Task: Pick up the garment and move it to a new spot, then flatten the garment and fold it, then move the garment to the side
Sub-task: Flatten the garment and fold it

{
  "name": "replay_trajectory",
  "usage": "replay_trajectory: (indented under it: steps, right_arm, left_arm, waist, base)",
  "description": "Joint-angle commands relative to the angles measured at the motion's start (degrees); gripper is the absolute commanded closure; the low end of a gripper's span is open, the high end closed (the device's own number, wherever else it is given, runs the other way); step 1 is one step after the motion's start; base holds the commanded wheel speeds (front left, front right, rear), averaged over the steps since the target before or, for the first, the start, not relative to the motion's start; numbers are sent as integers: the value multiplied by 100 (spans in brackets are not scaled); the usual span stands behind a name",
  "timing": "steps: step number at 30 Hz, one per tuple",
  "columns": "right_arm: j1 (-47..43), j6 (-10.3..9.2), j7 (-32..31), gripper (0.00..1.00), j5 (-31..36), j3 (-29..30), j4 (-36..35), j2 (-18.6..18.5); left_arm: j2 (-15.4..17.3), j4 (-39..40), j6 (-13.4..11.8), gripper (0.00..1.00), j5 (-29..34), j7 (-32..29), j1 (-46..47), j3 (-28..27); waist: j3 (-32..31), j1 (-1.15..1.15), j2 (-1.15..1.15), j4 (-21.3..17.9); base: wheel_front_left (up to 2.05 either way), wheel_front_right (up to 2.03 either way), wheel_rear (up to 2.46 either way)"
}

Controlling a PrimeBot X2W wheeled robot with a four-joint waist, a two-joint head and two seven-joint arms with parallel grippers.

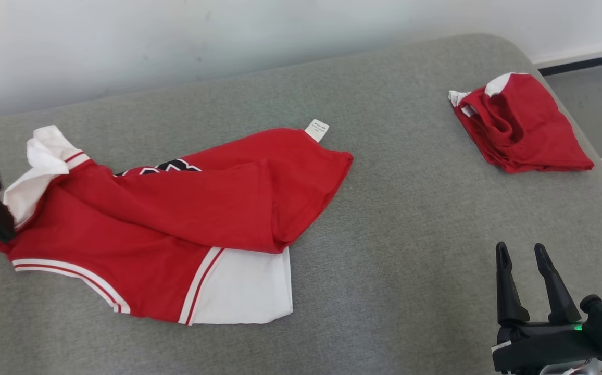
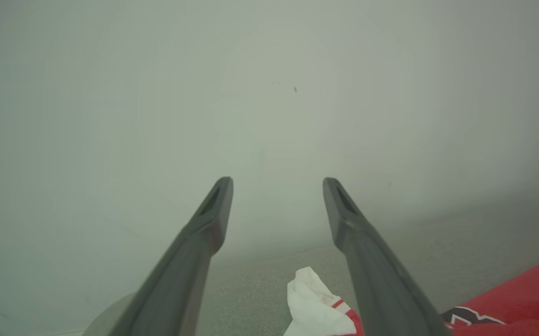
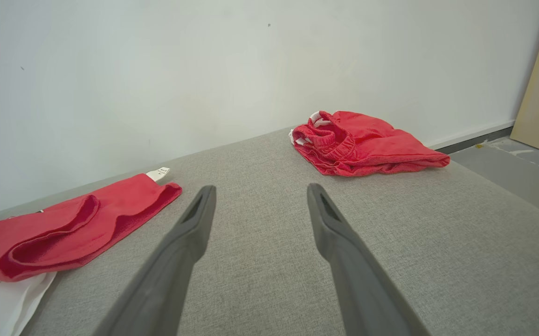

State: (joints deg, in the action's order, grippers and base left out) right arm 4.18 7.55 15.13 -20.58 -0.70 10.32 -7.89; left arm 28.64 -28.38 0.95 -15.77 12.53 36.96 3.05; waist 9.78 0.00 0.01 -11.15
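Nearest, lower right: right gripper (image 1: 521, 247), fingers apart, empty, above bare grey padded surface (image 1: 410, 260). Lying crumpled at the left: garment (image 1: 176, 219), red doubled over itself, white panel poking out beneath. Likely to go wrong: pinching one slippery layer and dragging creases deeper instead of flattening; mistaking the other red bundle (image 1: 519, 130) far right. Left gripper (image 2: 277, 186): spread wide, holding nothing, close by the garment's white end.

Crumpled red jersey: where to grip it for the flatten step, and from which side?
Probably the bunched white fabric at the left end of the jersey: it stands up off the cushion, while the rest lies flatter. Come from the robot's left with the open left gripper, which sits right beside it.
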Motion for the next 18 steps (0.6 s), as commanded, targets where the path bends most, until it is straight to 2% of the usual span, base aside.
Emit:
replay_trajectory:
  steps: [1, 3, 8, 18]
  right_arm:
    - [-77, -15, -1, 0, 26, 20, -3, -23]
    - [-79, -15, -1, 0, 25, -11, -7, -23]
    - [-181, -15, -1, 0, 68, -39, -25, 23]
    - [-321, -15, -1, 0, 63, -75, -82, 3]
  left_arm:
    - [-83, 76, -34, 0, -78, 75, -151, -41]
    - [-178, 201, -32, 0, -136, 140, -313, -57]
    - [-542, 830, -216, 0, -191, 239, -903, -94]
    - [-1148, 2091, -464, 0, -134, 270, -2508, -198]
  waist:
    - [-168, 0, -1, 189]
    - [-241, 0, -1, 291]
    - [-424, 0, -1, 543]
    - [-616, 0, -1, 859]
  base:
    - [0, 0, 0]
    - [0, 0, 0]
    - [0, 0, 0]
    - [0, 0, 0]
